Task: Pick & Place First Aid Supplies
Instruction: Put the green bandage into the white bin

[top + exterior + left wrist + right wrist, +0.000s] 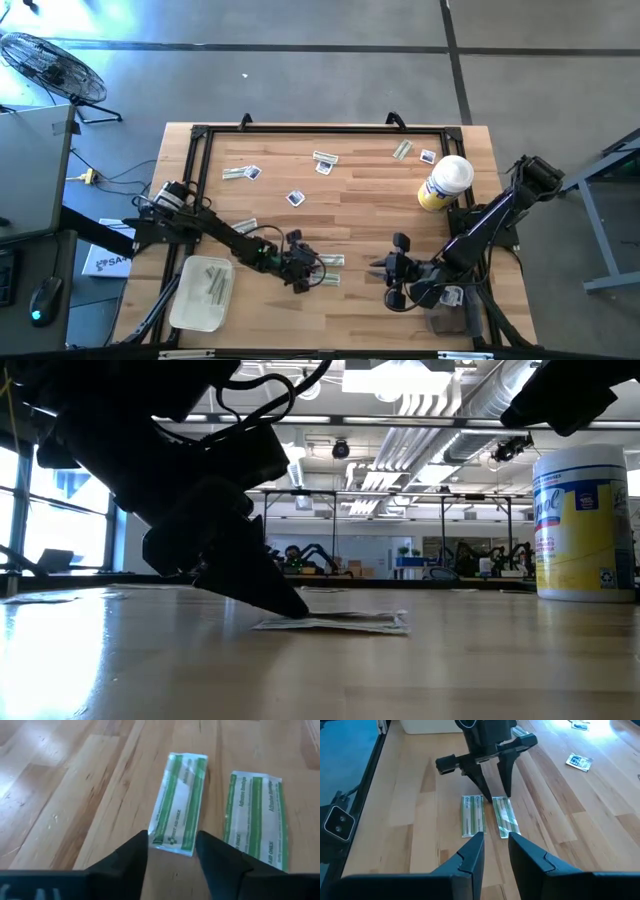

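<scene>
Wood counter (350,205), strips scattered all over. My left hand (172,851) is tipped down, fingers spread either side of one strip's (179,803) end, its twin (256,817) just beside. I'd say squeeze low and centred so it doesn't skid. Right hand (496,846) waits nearby, half spread, empty.

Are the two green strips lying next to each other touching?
Apart. The left wrist view shows bare wood between the near strip and the other strip; the right wrist view shows a gap too.
</scene>
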Motion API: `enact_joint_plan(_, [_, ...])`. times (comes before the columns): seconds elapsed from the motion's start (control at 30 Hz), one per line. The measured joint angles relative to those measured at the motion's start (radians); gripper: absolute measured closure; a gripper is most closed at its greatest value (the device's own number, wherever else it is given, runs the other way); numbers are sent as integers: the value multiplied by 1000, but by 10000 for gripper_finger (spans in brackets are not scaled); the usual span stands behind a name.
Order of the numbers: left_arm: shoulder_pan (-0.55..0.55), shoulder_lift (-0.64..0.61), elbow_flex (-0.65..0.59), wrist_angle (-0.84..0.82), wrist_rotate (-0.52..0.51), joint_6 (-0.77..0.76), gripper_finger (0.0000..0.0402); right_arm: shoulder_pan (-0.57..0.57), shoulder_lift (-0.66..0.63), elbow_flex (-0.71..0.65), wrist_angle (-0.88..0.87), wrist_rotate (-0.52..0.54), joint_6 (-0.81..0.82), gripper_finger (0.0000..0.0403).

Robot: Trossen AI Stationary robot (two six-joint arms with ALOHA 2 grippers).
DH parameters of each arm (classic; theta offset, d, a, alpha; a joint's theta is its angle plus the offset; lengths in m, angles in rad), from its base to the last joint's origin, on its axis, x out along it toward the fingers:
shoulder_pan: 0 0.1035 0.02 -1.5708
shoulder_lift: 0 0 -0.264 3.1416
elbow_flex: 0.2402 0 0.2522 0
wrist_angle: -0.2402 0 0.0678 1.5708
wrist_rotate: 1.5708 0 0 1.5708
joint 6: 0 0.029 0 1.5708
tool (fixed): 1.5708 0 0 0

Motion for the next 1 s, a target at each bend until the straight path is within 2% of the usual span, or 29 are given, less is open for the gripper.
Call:
enact_joint_plan(0.33, [0,3,-1,-9,28,12,392,0,0,0,-3,17,0,320])
enact_joint_plan(0.5, [0,-17,5,-23,22,12,385,0,0,0,-3,17,0,320])
enact_joint_plan(0.7, [3,-102,28,-114,15,38,398,0,0,0,-3,17,2,320])
enact_joint_plan(0.87, [-26,-210,53,-260,13,-2,400,0,0,0,-3,17,3,320])
enact_joint_plan(1.0, [-86,-325,93,-430,-16,-104,401,-1,0,0,-5,17,2,320])
